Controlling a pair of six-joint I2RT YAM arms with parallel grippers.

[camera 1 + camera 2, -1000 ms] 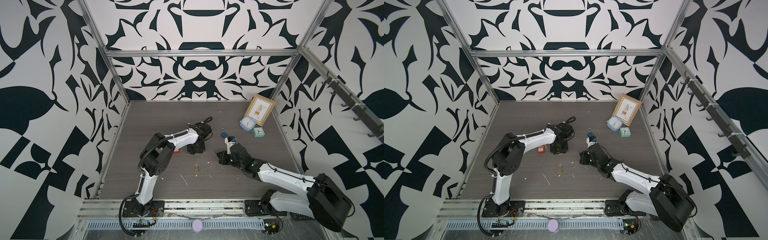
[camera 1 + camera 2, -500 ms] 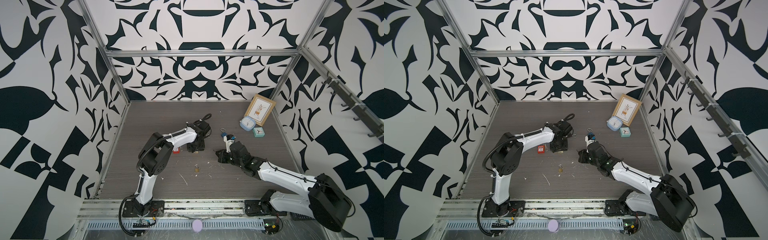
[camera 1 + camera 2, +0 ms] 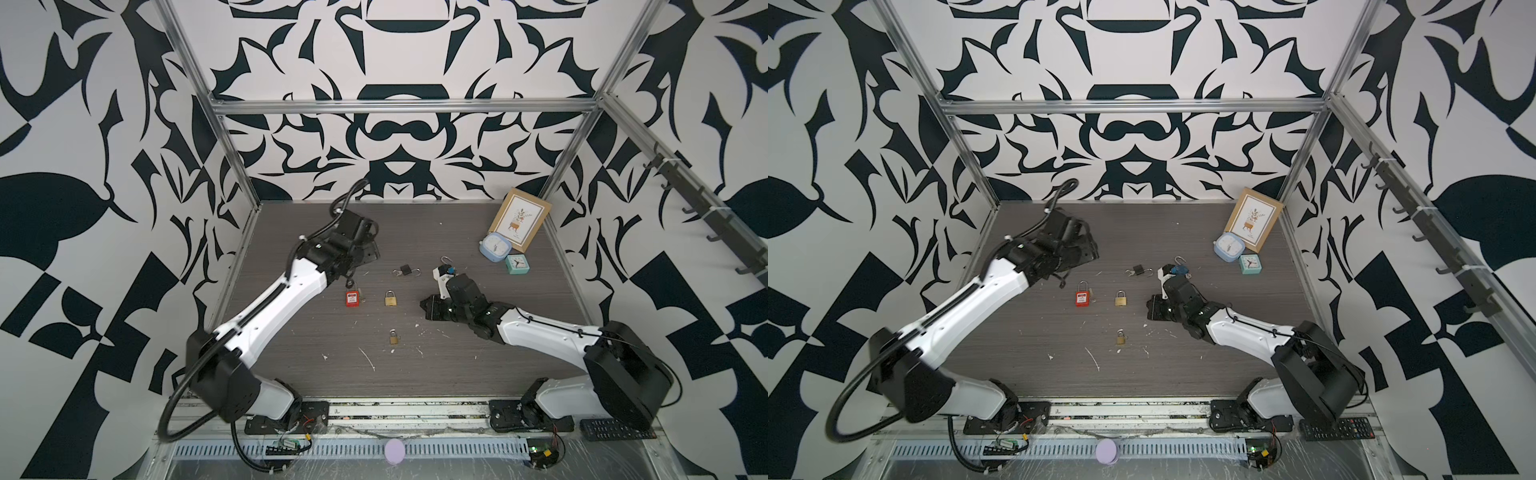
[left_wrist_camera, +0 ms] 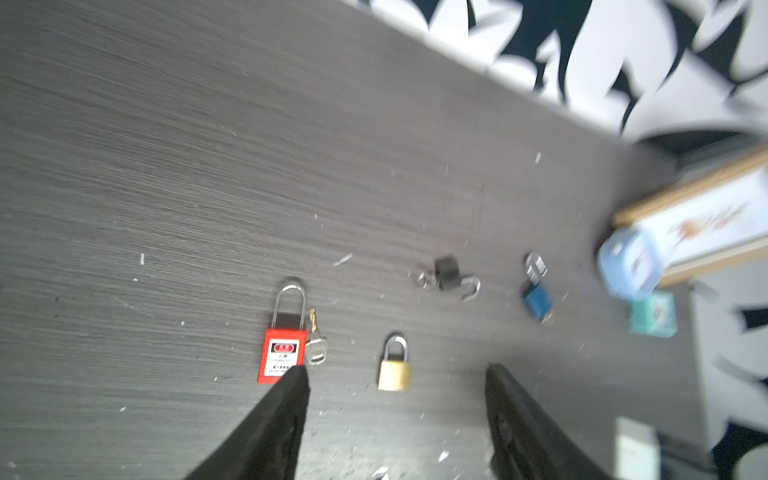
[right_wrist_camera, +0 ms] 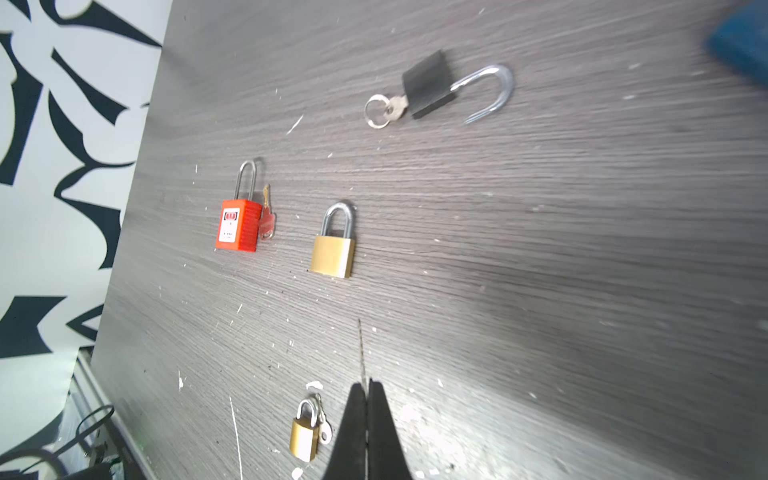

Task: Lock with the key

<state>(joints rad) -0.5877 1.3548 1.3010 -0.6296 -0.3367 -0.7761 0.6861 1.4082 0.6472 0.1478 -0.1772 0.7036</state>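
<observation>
Left claw [image 4: 397,369]: spread wide, empty, above tabletop [image 4: 166,166], likely ready for a grab. Red padlock [image 4: 282,355]: flat, shackle apparently seated, key [image 4: 316,351] loose against its side. Right claw [image 5: 368,388]: pinched shut on a thin, key-like thing, moving low over the table to the right of the brass padlocks.

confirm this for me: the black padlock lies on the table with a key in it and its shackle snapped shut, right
Not quite. The black padlock does lie on the table with a key in it, but its shackle is swung open, not shut. The right wrist view shows this clearly.
</observation>
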